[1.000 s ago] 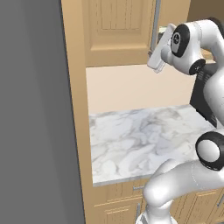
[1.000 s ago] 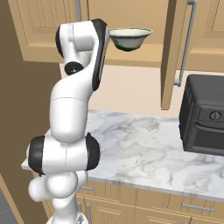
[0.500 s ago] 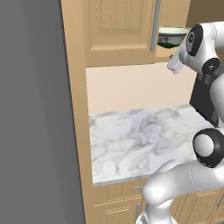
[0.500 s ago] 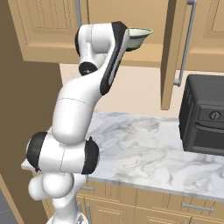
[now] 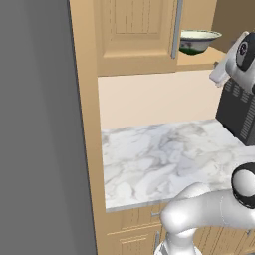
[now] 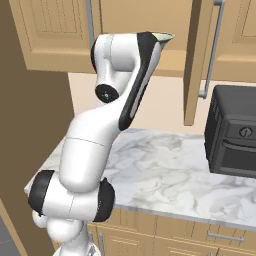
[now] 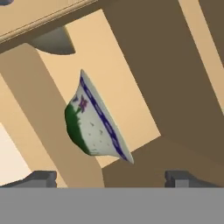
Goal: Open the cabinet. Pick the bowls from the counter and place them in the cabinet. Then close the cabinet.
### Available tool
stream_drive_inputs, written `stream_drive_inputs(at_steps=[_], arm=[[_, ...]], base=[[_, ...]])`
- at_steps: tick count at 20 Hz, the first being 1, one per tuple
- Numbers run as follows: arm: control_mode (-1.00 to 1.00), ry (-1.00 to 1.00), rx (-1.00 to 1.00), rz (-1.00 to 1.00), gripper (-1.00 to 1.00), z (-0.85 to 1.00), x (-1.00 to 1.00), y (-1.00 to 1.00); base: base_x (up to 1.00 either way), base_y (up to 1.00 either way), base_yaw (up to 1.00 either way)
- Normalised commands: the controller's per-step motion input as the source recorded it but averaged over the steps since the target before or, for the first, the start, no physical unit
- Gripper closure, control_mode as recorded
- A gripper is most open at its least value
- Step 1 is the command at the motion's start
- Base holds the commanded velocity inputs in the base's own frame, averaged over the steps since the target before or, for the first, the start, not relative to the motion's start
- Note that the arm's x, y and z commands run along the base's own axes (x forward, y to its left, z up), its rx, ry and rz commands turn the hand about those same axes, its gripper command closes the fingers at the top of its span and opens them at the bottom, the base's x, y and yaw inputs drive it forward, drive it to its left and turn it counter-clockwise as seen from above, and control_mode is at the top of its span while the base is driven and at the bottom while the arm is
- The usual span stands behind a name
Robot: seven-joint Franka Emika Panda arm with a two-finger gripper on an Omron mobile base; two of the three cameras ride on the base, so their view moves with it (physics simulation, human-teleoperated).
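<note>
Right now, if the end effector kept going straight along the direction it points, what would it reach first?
Most likely the bowl in the cabinet: it sits ahead of the open end effector, slightly left of centre. Depth is hard to judge.

A: Bright, even rendered light; everything sharp, no blur or glare.
B: Soft shading under the cabinet [image 5: 134,35]; the bowl [image 7: 94,124] casts a faint shadow there.

Cabinet [image 5: 134,37]: light matt wood, panelled doors, grey metal-looking bar handle [image 5: 175,27]. Bowl [image 7: 94,120]: glazed ceramic, pale with green base, blue rim band. Counter [image 5: 159,159]: smooth white marble, grey veining. Oven [image 6: 232,132]: matt black. Lower cabinets [image 6: 165,237]: same wood.
</note>
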Motion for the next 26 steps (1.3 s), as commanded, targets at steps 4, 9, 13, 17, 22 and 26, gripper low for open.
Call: stream_drive_inputs(at_steps=[4, 9, 13, 17, 22, 26], arm=[[-1.00, 0.10, 0.00, 0.00, -1.00, 0.67, -0.99, -0.02], [-1.00, 0.09, 0.00, -0.02, -1.00, 0.59, -0.98, -0.02], [-1.00, -0.10, 0.00, -0.07, -1.00, 0.49, -1.00, -0.03], [-1.00, -0.13, 0.00, -0.07, -1.00, 0.25, -1.00, 0.00], [-1.00, -0.16, 0.00, -0.02, -1.00, 0.13, -1.00, 0.03], [-1.00, -0.13, -0.01, 0.00, -1.00, 0.05, -0.95, 0.25]], base=[[0.00, 0.00, 0.00], [0.00, 0.00, 0.00], [0.00, 0.00, 0.00], [0.00, 0.00, 0.00], [0.00, 0.00, 0.00], [0.00, 0.00, 0.00]])
